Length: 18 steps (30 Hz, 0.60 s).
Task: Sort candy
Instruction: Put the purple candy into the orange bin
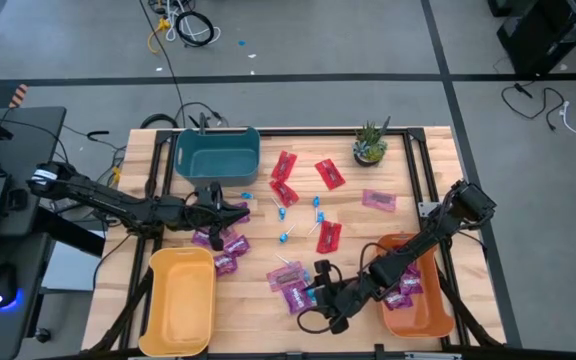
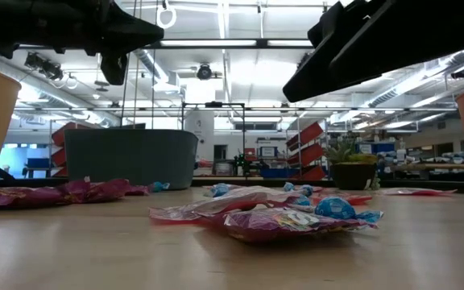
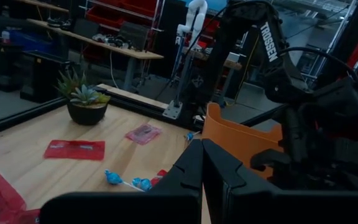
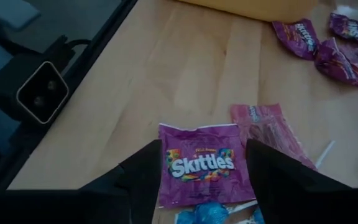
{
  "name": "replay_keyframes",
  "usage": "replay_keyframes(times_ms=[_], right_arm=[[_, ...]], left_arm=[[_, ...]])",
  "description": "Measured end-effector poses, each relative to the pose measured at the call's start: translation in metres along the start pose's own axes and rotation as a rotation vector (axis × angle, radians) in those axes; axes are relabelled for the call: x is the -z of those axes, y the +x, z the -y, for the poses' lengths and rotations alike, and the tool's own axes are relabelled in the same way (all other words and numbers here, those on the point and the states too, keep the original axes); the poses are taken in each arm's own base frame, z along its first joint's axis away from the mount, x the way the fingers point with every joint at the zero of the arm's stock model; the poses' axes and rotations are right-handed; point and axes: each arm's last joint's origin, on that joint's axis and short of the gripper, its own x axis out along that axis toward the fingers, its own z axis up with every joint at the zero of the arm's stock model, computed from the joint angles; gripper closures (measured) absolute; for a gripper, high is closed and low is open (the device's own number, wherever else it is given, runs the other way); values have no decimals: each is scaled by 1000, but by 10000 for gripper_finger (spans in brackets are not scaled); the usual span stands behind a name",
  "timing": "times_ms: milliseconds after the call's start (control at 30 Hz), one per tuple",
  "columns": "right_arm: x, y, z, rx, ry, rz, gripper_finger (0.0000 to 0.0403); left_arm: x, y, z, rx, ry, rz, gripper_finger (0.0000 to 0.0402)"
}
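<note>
My right gripper [image 4: 197, 180] hangs low over the front of the wooden table [image 1: 253, 320], its two dark fingers spread wide on either side of a purple Skittles packet [image 4: 201, 163] and holding nothing. The packet lies flat, its white logo readable, its lower edge just above a blue lollipop in the frame. Just beside it lies a pale pink packet [image 4: 269, 127], and a blue lollipop [image 4: 207, 214] peeks out, mostly hidden between my fingers. More purple packets [image 4: 319, 43] lie farther off near the yellow bin [image 1: 179, 300]. From above, this gripper [image 1: 326, 295] sits between that small heap and the orange bin [image 1: 420, 318], which has purple packets inside.

My left gripper [image 3: 201, 180] is closed with its fingers pressed together and empty, hovering over another cluster of purple packets [image 1: 223, 245] in front of the teal bin [image 1: 217, 152].

Red packets [image 1: 308, 180] and blue lollipops [image 1: 298, 215] are scattered mid-table, near a potted plant [image 1: 370, 143].
</note>
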Motion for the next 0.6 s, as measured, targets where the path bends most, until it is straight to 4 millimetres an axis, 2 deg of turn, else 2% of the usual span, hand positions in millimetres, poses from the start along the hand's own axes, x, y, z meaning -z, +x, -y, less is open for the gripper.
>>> replay_keyframes(times_ms=[433, 600], right_arm=[[-6, 3, 4, 2, 20, 53, 186], [1, 22, 4, -1, 27, 90, 187]], left_arm=[[-1, 0, 0, 2, -7, 7, 396], [-1, 0, 0, 3, -6, 10, 396]])
